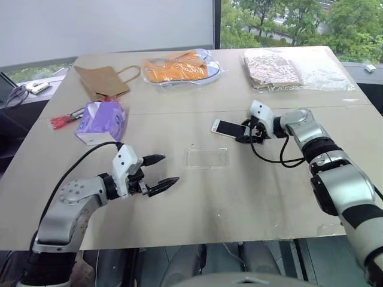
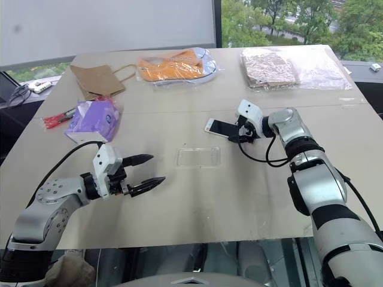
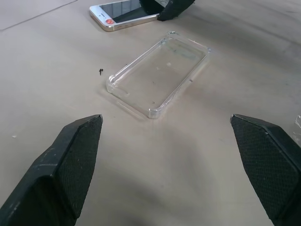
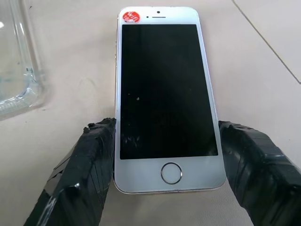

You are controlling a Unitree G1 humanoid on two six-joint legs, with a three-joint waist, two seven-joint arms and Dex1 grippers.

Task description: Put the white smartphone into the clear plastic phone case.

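The right gripper (image 4: 164, 174) is closing around the white smartphone (image 4: 164, 94); next, lift it to the clear plastic phone case (image 3: 157, 75). The left gripper (image 1: 161, 173) waits wide open, holding nothing.

Silver jointed arms, white wrist housings, black cables, black jaws

We see the phone (image 4: 167, 101) with a glossy black glass screen and smooth white bezel. The case (image 3: 159, 74) is clear, shiny plastic. The table (image 1: 239, 197) looks matt and smooth. The right gripper's fingers (image 4: 89, 165) are wrapped in rough black tape.
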